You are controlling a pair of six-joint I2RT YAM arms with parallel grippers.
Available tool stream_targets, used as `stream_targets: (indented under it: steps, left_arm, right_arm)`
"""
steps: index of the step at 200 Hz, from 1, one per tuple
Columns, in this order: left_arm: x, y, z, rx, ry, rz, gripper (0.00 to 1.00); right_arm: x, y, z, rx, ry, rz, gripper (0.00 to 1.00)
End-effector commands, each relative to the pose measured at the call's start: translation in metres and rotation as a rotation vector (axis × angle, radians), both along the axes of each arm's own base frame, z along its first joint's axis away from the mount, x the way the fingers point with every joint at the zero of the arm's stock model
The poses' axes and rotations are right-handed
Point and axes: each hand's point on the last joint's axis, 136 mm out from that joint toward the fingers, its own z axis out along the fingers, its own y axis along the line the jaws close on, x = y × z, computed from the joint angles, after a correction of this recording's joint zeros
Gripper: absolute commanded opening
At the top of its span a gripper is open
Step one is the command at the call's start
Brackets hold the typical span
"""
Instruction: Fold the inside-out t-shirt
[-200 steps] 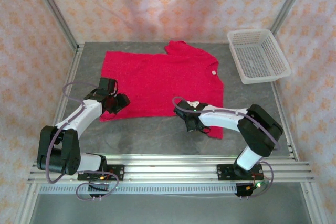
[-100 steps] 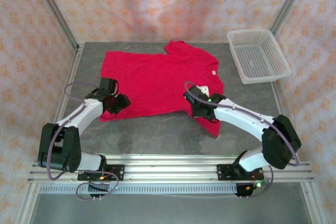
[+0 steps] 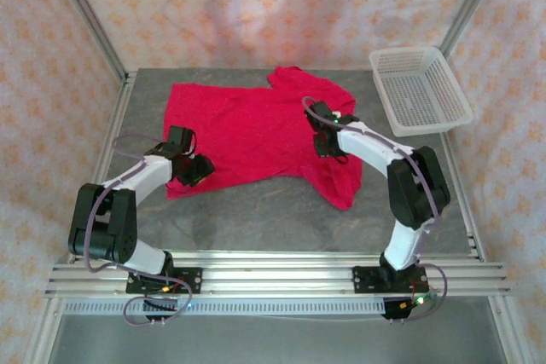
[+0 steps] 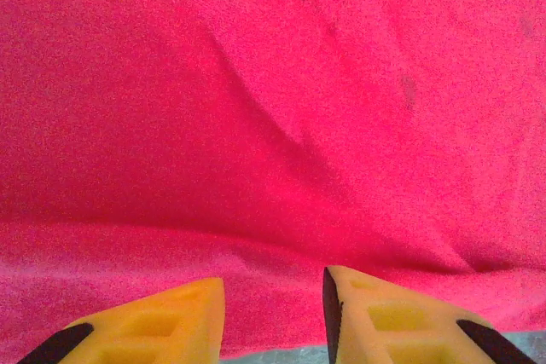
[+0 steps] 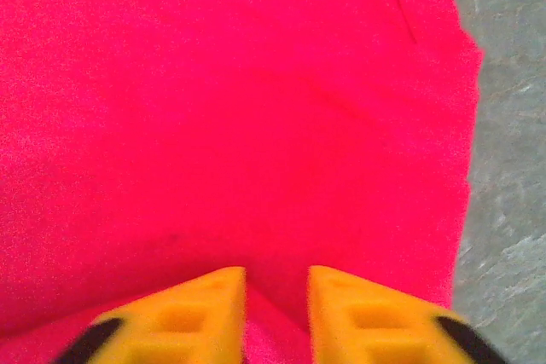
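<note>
The inside-out t-shirt [image 3: 247, 130] lies spread on the grey table [image 3: 256, 219], bright red, with its right side bunched and hanging down to a point. My left gripper [image 3: 194, 168] sits at the shirt's near-left hem. In the left wrist view its yellow fingers [image 4: 162, 321] stand apart over the t-shirt [image 4: 273, 108], whose edge runs just inside the left gripper [image 4: 273, 296]. My right gripper [image 3: 328, 144] is above the shirt's right part near the neck. In the right wrist view the right gripper [image 5: 277, 296] is open, with a ridge of the t-shirt [image 5: 239, 108] between its fingers.
A white slatted basket [image 3: 420, 89] stands at the back right corner of the table. Metal frame posts rise at both back corners. Bare grey table [image 5: 512, 125] shows to the right of the shirt and along the near edge.
My right gripper has swung from the shirt's near-right edge up towards the neck, dragging cloth with it, and its fingers have come apart. The left gripper has barely moved.
</note>
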Motion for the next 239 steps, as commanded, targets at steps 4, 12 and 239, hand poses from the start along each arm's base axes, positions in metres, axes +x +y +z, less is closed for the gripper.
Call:
stream_targets:
  steps: [4,12,239]
  left_arm:
    - [0.013,-0.001,0.01,-0.005,-0.043,-0.016,0.36]
    - [0.013,0.0,0.011,-0.003,-0.044,-0.018,0.36]
    - [0.006,0.025,0.023,-0.042,-0.058,0.051,0.35]
  right_arm:
    - [-0.007,-0.015,0.035,-0.081,-0.009,-0.048,0.37]
    - [-0.014,-0.017,0.046,-0.07,-0.026,-0.07,0.38]
    - [-0.051,0.016,-0.04,0.443,-0.052,-0.368,0.28]
